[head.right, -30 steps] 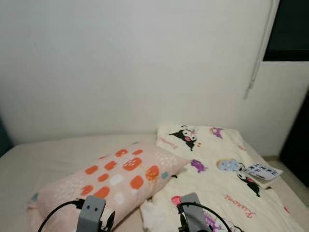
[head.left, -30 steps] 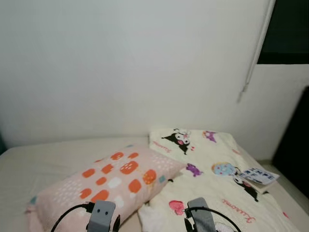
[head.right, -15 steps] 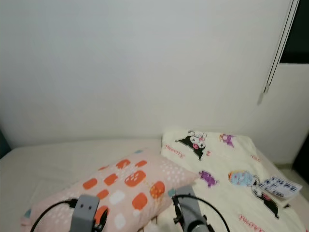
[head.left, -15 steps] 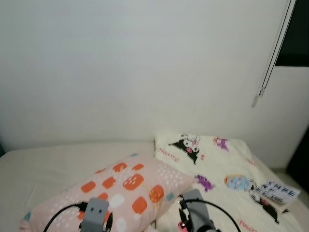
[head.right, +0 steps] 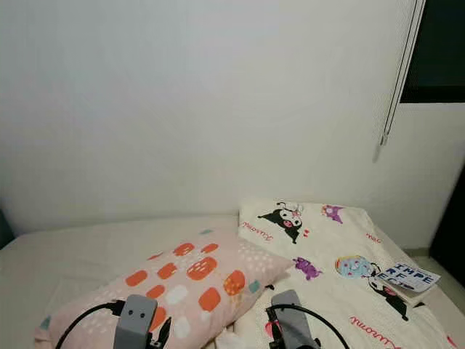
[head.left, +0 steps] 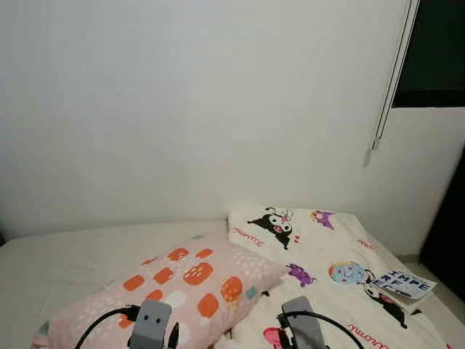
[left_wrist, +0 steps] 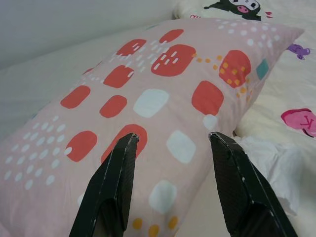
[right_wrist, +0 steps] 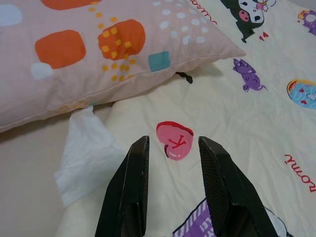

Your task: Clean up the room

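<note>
A pink pillow (head.left: 182, 283) with orange and white patches lies across the bed. To its right spreads a cream cartoon-print blanket (head.left: 320, 243), with a booklet (head.left: 403, 283) on its right side. A crumpled white tissue (right_wrist: 89, 153) sits at the pillow's lower edge, partly on the blanket. My left gripper (left_wrist: 172, 140) hovers open just above the pillow. My right gripper (right_wrist: 170, 143) is open over the blanket's red heart print, with the tissue beside it. Nothing is between either pair of fingers.
Bare cream sheet (head.left: 65, 251) covers the bed's left half. A white wall stands close behind the bed. A dark window (head.left: 436, 51) with a hanging cord (head.left: 385, 94) is at the upper right, and a dark shape (head.left: 452, 225) borders the bed's right side.
The head camera swung sideways and tilted, so the whole picture shifted. Pillow, blanket and booklet lie as before. Both arms stay low in front of me.
</note>
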Controlling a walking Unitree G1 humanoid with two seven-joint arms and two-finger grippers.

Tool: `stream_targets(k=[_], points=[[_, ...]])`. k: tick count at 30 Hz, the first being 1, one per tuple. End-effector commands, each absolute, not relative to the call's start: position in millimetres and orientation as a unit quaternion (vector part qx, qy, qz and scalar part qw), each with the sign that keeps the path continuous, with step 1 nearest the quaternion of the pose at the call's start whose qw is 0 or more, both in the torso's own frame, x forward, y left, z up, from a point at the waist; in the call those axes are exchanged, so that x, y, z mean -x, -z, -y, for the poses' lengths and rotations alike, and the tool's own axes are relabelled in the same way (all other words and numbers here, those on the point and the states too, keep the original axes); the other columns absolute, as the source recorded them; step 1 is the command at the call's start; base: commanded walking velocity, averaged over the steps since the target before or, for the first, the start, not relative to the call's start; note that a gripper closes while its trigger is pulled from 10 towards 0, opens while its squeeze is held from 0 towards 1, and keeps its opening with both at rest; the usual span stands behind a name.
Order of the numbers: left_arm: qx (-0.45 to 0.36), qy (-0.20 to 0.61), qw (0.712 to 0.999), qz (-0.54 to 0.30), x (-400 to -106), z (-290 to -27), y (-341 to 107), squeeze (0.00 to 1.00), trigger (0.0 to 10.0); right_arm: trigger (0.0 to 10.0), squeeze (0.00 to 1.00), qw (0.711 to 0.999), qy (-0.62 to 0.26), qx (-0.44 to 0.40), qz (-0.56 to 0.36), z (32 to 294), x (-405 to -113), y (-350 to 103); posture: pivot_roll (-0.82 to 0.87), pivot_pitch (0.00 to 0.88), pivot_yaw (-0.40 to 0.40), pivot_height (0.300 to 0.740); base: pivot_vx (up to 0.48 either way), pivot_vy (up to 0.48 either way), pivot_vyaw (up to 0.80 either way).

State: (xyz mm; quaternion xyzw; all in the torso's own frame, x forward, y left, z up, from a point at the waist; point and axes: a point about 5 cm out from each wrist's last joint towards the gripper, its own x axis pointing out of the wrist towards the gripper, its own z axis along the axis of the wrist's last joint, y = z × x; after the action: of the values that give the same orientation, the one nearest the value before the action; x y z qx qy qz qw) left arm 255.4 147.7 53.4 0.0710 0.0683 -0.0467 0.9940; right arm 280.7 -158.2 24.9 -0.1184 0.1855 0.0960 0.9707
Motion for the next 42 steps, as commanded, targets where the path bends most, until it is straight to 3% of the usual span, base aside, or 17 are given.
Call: stream_targets(k=[1,42], points=[[-0.075,0.054,0.993,-0.072,-252.5,-148.7,-51.4,0.00,10.0,10.0,0.00,0.968,-0.099,0.115,-0.199,156.7,-276.9,-20.0,-0.06,0.054,-0.031,0.737,0.000,0.000,0.00],[-0.084,0.064,0.992,-0.073,-251.8,-150.6,-54.0,0.00,10.0,10.0,0.00,0.968,-0.109,0.113,-0.197,149.7,-276.6,-19.8,-0.05,0.060,-0.023,0.737,0.000,0.000,0.00]])
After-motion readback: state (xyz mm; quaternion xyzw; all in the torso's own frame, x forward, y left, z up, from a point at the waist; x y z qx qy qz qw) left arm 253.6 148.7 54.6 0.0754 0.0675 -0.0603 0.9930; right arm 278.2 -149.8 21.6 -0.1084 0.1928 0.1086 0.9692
